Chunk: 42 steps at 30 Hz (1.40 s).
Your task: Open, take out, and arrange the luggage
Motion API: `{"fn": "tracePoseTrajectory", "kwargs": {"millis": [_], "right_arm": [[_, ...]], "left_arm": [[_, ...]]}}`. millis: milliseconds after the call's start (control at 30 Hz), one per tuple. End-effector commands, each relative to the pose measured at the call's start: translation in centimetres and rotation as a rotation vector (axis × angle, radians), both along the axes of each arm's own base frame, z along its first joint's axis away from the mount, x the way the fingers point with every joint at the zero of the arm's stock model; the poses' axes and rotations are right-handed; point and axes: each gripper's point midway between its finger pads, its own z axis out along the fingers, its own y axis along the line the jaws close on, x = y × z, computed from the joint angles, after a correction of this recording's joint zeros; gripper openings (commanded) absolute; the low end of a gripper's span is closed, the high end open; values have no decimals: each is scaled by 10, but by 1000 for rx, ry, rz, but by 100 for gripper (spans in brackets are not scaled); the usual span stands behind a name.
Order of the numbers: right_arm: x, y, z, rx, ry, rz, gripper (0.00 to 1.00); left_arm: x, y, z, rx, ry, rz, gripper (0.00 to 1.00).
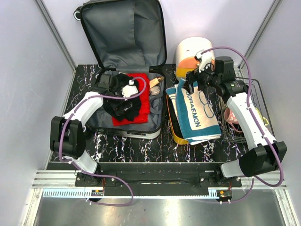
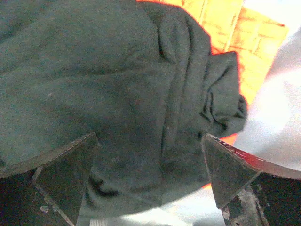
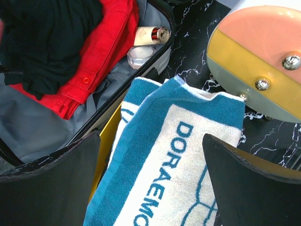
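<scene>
Got the luggage (image 1: 157, 117) flopped open on the counter's (image 1: 141, 143) left side, lid (image 1: 127, 33) standing up. Got the left hand (image 2: 149, 137) spread wide right over the black garment (image 2: 94, 70) inside. Same wide spread on the right hand (image 3: 150, 136), above the Doraemon towel (image 3: 178, 155).

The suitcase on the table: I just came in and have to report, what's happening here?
The luggage lies open. The left gripper, jaws open, is down at the black garment on the red garment inside it. The right gripper hangs open over the Doraemon towel, which lies on the yellow tray beside the luggage.
</scene>
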Motion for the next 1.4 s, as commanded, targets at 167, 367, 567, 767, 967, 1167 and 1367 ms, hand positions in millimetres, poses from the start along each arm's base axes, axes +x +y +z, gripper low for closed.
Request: {"fn": "tracePoseTrajectory", "kwargs": {"millis": [167,367,567,767,967,1167,1367], "right_arm": [[-12,-3,-1,-9,0,10,100],[-18,12,1,32,-49,108,98],[-20,48,12,8,-248,237,100],[-23,106,20,-32,-384,392,100],[-51,162,22,-66,-574,641,100],[-83,209,3,-68,-673,831,100],[-101,247,-28,-79,-682,932,100]], "left_arm": [[30,-6,-25,88,-79,-72,70],[21,-18,17,-65,-50,-51,15],[-1,-32,82,-200,-2,-63,0],[-21,-41,114,-284,7,-74,0],[-40,-52,134,-369,22,-99,0],[-52,-55,134,-391,32,-130,0],[-67,-62,144,-445,33,-178,0]]}}
